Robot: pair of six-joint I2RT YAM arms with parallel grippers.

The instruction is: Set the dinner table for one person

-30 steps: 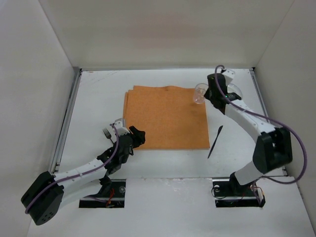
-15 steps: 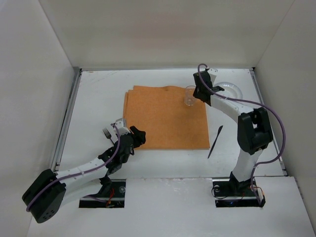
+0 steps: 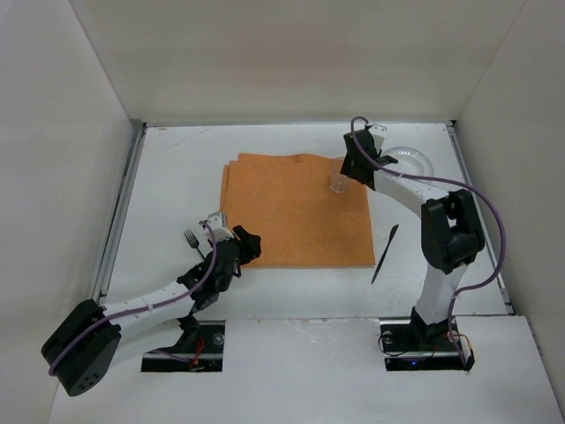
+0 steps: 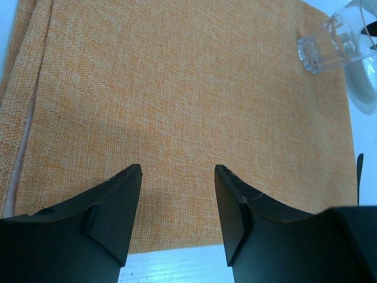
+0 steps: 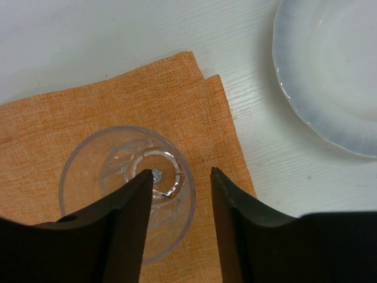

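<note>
A clear drinking glass (image 3: 339,183) stands upright on the far right corner of the orange placemat (image 3: 296,212), which lies on the white dinner table (image 3: 172,177). My right gripper (image 3: 349,170) hangs just above the glass and is open. In the right wrist view the right gripper (image 5: 179,172) has one finger over the inside of the glass (image 5: 118,171) and the other outside its rim, neither pressing the wall. My left gripper (image 4: 178,171) is open and empty over the near edge of the placemat (image 4: 177,88). In the overhead view the left gripper (image 3: 248,245) is at the mat's near left corner.
A white plate (image 3: 408,162) sits on the table right of the glass, also in the right wrist view as the plate (image 5: 336,71). A black knife (image 3: 385,253) lies right of the mat's near corner. A fork (image 3: 191,238) lies left of the left gripper. Metal rails edge the table.
My right gripper carried the glass leftward from beside the plate onto the placemat's far right corner, set it down, then opened. The left arm has barely moved.
</note>
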